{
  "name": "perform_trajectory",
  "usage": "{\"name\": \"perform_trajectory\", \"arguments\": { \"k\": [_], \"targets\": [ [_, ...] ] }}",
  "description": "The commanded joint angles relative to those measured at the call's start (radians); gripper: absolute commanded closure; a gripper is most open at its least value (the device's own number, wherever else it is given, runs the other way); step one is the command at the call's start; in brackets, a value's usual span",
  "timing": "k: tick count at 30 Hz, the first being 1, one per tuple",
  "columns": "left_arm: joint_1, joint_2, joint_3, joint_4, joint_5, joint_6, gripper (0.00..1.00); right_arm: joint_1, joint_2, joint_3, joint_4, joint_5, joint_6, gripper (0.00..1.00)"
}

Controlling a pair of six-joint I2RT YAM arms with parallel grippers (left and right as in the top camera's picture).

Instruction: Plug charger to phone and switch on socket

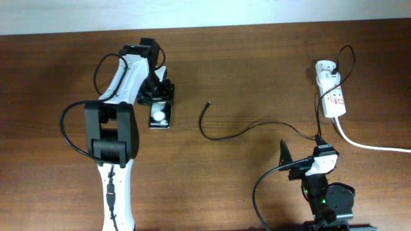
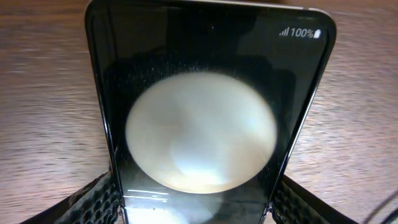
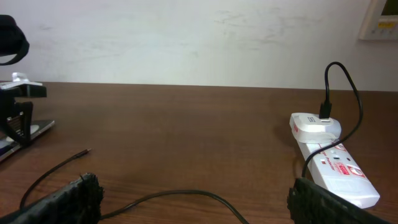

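The black phone point(image 1: 160, 117) lies on the wooden table with white round blobs on its screen. It fills the left wrist view point(image 2: 205, 124). My left gripper point(image 1: 158, 96) straddles its far end, and both fingers point(image 2: 199, 208) press against its side edges. The charger's thin black cable point(image 1: 237, 133) curves across the table, its connector tip point(image 1: 207, 103) lying free to the right of the phone. Its white plug head point(image 1: 326, 69) sits in the socket strip point(image 1: 335, 99). My right gripper point(image 1: 302, 155) is open and empty; the cable point(image 3: 180, 195) runs on the table between its fingers point(image 3: 193, 199).
The socket's thick white cord point(image 1: 372, 146) trails to the right edge. In the right wrist view the socket point(image 3: 339, 171) is front right with the plug head point(image 3: 315, 126) on its far end. A white wall stands behind the table.
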Motion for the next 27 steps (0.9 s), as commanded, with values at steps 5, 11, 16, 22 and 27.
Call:
{"name": "perform_trajectory", "arguments": {
  "k": [5, 11, 16, 22, 27],
  "targets": [
    [-0.019, 0.058, 0.01, -0.031, 0.066, -0.029, 0.35, 0.006, -0.003, -0.005, -0.005, 0.005, 0.005, 0.01],
    [-0.02, 0.058, 0.144, -0.125, 0.066, -0.029, 0.34, 0.006, -0.003, -0.005, -0.005, 0.005, 0.005, 0.01],
    [-0.026, 0.058, 0.144, -0.1, 0.04, -0.029, 0.34, 0.006, -0.003, -0.005, -0.005, 0.005, 0.005, 0.01],
    [-0.077, 0.058, 0.042, -0.019, -0.051, -0.081, 0.31, 0.006, -0.003, -0.005, -0.005, 0.005, 0.005, 0.02],
    [-0.086, 0.058, 0.009, -0.016, -0.046, -0.111, 0.25, 0.006, -0.003, -0.005, -0.005, 0.005, 0.005, 0.01]
  ]
}}
